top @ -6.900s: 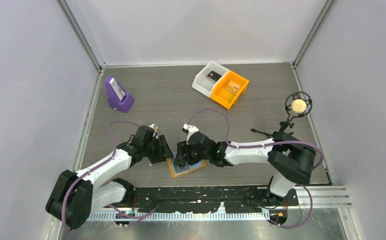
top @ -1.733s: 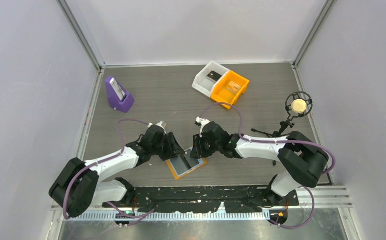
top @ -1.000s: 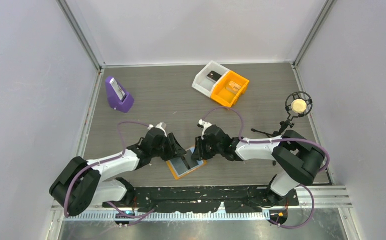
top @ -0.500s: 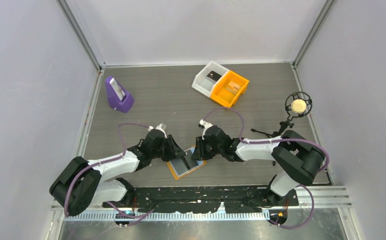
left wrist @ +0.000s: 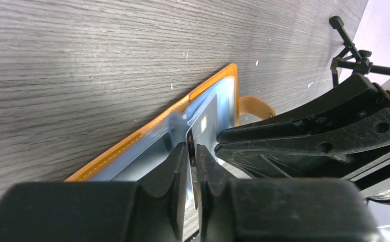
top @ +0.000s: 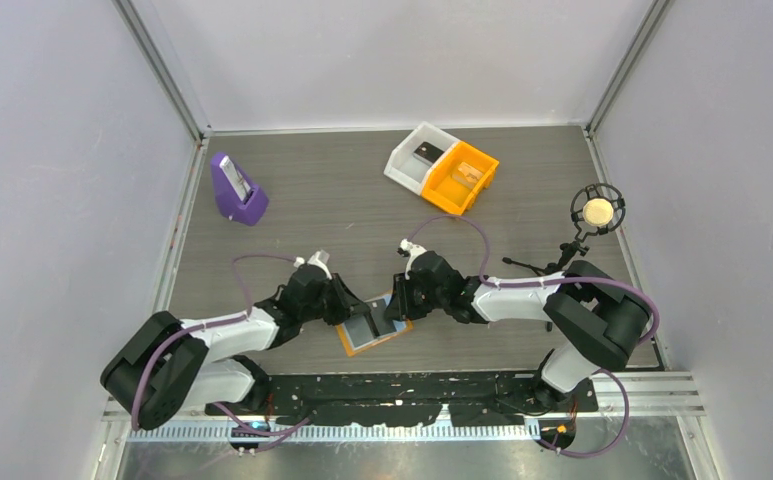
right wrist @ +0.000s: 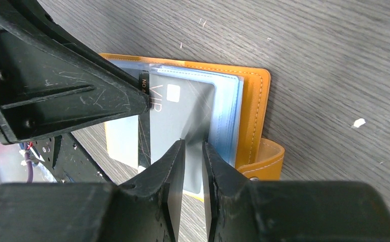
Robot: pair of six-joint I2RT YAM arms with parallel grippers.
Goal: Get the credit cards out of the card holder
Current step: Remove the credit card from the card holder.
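The orange card holder (top: 367, 340) lies open on the table near the front, its light blue sleeves up (right wrist: 228, 116). A grey card (right wrist: 175, 108) marked VIP sticks partly out of a sleeve. My left gripper (top: 350, 310) is shut on that card's edge, seen close in the left wrist view (left wrist: 192, 151). My right gripper (top: 390, 308) comes from the right. Its jaws are nearly closed, and its tips (right wrist: 192, 145) rest on the sleeve over the card. The left fingers (right wrist: 81, 101) fill the left of the right wrist view.
A white bin and an orange bin (top: 442, 165) stand together at the back. A purple stand (top: 237, 192) is at the back left. A microphone on a small tripod (top: 595, 212) is at the right. The holder's strap with its stud (right wrist: 268, 161) points right.
My left gripper has moved in toward the holder and closed on the card's edge. The right gripper has moved lower and nearly closed, and the holder has stayed about where it was.
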